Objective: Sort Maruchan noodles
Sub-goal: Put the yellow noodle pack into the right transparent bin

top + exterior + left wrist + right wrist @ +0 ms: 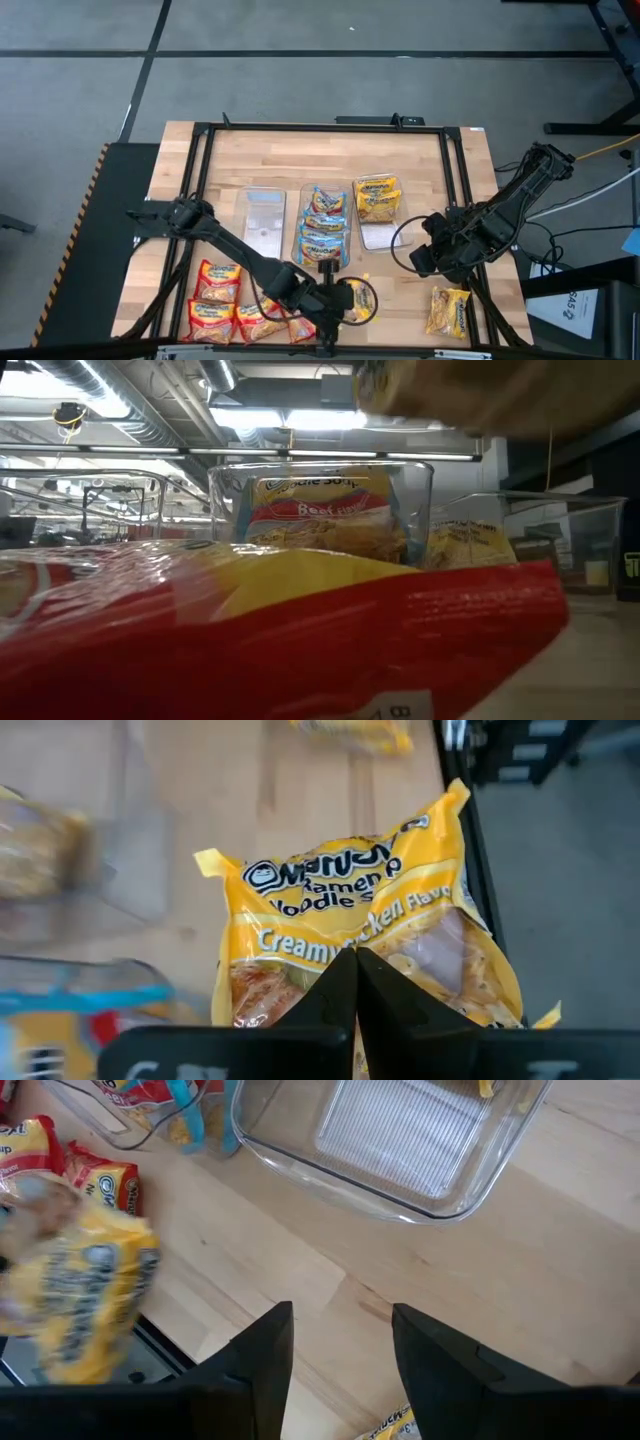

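My left gripper (335,298) is near the table's near edge, shut on a yellow Creamy Chicken packet (350,910). That packet also shows as yellow packet (358,300) and, blurred, at the top of the low view as packet (480,390). Red-orange packets (222,300) lie flat near the left corner; one red packet (300,630) fills the low view. Blue-trimmed packets (325,230) fill the middle tub, and yellow ones (378,198) the far half of the right tub. Another yellow packet (448,310) lies flat by the right edge. My right gripper (340,1320) hovers open over bare wood beside the right tub. My left gripper pinches the yellow packet between its two shut fingers, at the middle of the packet's end nearest the wrist (350,952). The rest of the packet reaches out beyond the fingertips. It is lifted clear of the table, high in the low view.
Three clear tubs stand side by side mid-table: the left tub (263,215) holds nothing, and the right tub's rim (350,1180) lies just ahead of my right gripper. A black frame (200,200) borders the wooden top. Bare wood lies between the tubs and the near edge.
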